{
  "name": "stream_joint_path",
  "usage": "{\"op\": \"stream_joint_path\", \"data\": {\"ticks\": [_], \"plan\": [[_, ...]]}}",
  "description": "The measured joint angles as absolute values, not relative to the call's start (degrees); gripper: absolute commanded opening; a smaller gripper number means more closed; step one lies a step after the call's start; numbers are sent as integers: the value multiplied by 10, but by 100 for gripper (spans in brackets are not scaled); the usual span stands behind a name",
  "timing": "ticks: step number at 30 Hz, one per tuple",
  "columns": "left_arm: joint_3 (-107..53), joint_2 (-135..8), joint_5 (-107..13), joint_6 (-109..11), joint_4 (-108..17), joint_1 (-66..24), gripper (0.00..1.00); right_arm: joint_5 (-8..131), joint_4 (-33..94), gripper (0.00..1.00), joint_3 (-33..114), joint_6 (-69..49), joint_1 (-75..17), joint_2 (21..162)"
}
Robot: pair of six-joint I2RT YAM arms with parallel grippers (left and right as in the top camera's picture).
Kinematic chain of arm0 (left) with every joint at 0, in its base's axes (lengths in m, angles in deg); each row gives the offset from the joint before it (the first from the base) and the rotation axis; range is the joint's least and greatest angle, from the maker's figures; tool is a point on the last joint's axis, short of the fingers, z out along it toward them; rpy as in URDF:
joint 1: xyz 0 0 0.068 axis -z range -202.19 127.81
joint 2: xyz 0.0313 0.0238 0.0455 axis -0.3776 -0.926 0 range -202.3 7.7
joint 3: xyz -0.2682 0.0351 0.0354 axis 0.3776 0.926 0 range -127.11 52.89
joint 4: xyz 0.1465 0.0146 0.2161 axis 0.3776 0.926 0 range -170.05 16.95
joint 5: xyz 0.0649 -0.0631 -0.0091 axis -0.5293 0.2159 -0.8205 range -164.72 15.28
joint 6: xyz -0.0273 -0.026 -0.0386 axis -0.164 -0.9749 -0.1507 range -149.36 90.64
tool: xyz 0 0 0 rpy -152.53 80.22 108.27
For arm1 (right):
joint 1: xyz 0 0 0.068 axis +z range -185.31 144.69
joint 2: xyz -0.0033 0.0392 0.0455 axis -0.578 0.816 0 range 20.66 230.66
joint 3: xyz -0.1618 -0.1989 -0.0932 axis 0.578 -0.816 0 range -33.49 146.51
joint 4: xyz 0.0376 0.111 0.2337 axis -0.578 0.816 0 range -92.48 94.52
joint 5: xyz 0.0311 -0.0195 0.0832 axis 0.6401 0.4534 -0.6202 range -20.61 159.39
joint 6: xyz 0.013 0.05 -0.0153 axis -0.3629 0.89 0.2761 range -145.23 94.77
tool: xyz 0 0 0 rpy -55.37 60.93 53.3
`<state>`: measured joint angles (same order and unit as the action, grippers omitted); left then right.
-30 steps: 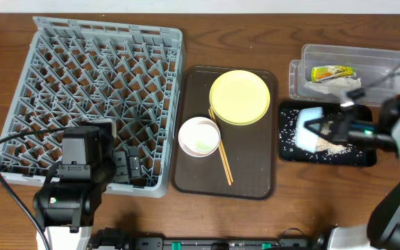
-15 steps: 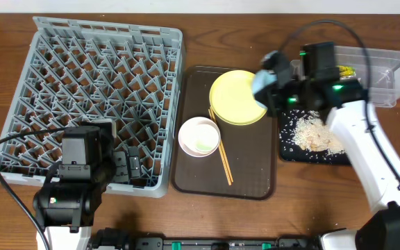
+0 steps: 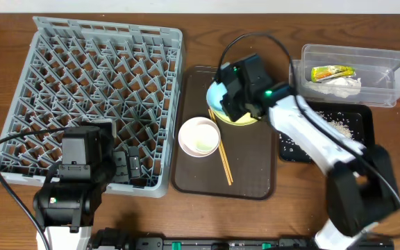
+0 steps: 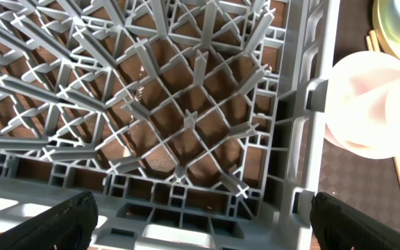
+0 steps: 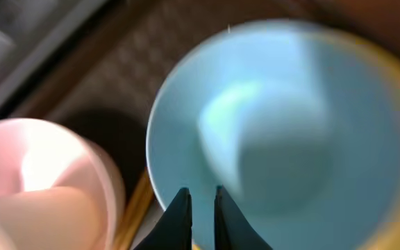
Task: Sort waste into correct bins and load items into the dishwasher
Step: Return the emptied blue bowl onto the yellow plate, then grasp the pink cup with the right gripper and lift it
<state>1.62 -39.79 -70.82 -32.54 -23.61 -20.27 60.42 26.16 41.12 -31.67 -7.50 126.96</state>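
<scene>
Dish rack (image 3: 92, 97) fills the left half of the counter (image 3: 200, 35). Serving tray (image 3: 252, 173) lies just right of it, centre frame.

On serving tray:
- plate (image 3: 245, 120) at upper end
- upper bowl (image 3: 215, 97) over plate's left part, contact not discernible
- lower bowl (image 3: 199, 137) below-left of plate
- chopsticks (image 3: 222, 156) alongside lower bowl's right edge, running toward lower right

Upper right: tub (image 3: 380, 69) holds wrapper (image 3: 332, 71) and tissue (image 3: 344, 85). Shallow tray (image 3: 363, 114) sits directly below tub, rice (image 3: 337, 124) scattered in it.
</scene>
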Motion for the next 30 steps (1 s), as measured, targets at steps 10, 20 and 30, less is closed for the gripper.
{"op": "stream_joint_path", "data": {"ticks": [10, 20, 30], "plan": [[16, -398, -708, -325, -236, -203, 98, 613, 253, 10, 411, -308, -75, 1314], [16, -398, -708, -325, -236, -203, 98, 600, 307, 51, 411, -292, -75, 1182], [16, -398, -708, -325, -236, -203, 98, 508, 433, 46, 417, -211, -72, 1143]]}}
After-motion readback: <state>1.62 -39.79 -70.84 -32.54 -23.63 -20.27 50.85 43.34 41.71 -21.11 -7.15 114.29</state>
